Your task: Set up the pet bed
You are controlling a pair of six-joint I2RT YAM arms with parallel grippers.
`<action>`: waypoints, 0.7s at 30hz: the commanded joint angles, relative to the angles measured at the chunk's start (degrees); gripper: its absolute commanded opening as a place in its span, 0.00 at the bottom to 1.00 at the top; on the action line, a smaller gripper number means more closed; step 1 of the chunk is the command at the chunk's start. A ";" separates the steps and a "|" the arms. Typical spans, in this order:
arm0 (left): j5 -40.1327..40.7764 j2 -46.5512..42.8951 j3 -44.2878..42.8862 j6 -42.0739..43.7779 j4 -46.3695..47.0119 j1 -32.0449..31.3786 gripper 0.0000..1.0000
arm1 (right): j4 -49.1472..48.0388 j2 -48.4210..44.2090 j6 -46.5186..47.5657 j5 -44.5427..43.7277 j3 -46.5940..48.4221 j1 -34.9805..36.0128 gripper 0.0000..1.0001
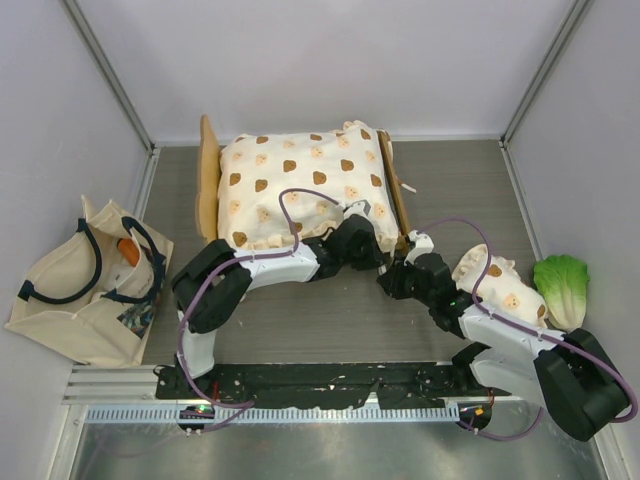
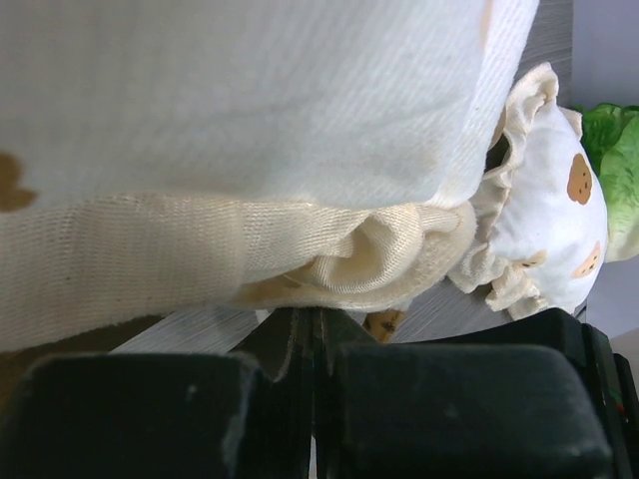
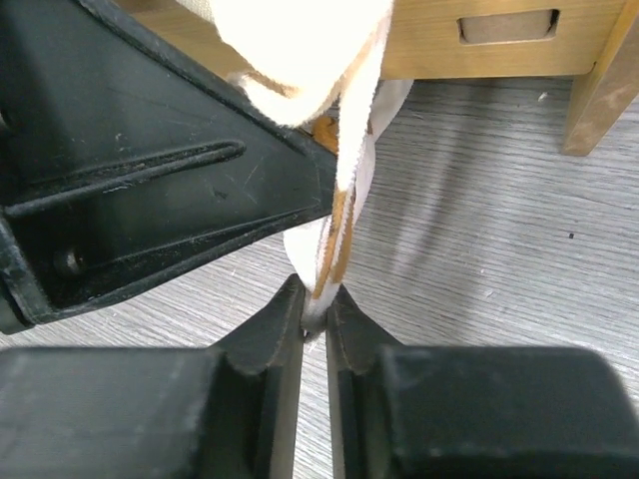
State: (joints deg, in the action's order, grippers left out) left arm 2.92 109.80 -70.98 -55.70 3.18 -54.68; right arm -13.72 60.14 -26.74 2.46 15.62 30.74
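Bench [image 1: 330, 320] stock, counted by kind.
Pet bed [image 1: 209, 178]: one, light wood frame. Cushion [image 1: 300, 180]: one, large, cream, brown bear print. Pillow [image 1: 502, 287]: one, small, frilled, same print. Lettuce toy [image 1: 562, 288]: one, green. Tote bag [image 1: 62, 312]: one, beige, with two black handles [image 1: 99, 262]; one orange item [image 1: 128, 251] shows inside it, kind not discernible. Arms: two, namely left arm [image 1: 215, 290] and right arm [image 1: 520, 350]. End effectors: two, one per arm, namely left end effector [image 1: 362, 238] and right end effector [image 1: 412, 247]. Bear prints: partly covered, not counted.
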 commanded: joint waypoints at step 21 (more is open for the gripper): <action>1.65 -4.76 1.90 3.32 1.30 0.36 0.27 | 26.53 -8.28 -7.00 -7.48 5.74 0.28 0.01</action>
State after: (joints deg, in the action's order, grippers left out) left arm 2.94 109.60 -70.15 -54.76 3.55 -54.65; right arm 3.38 53.25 -31.77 -2.61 18.68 30.81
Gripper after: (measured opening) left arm 0.232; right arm 0.048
